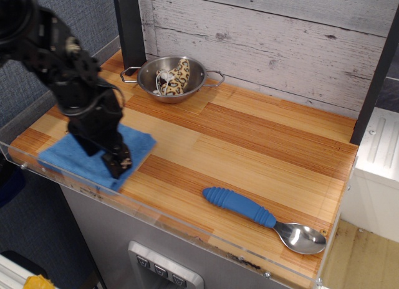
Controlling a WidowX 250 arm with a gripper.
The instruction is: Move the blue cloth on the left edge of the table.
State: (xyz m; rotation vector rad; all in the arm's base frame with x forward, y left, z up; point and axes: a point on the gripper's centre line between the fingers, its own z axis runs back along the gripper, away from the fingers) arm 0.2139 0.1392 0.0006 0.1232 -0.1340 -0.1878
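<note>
The blue cloth [93, 157] lies at the near left corner of the surface [262, 152], beside the clear rim. The hand [117, 166] presses on its right part; whether clenched, I cannot tell. Best to lift straight up so the cloth stays flat.

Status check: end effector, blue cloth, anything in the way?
End effector down on the blue cloth, jaw state unclear. Cloth at the table's front-left corner. Steel bowl and spoon well clear.
</note>
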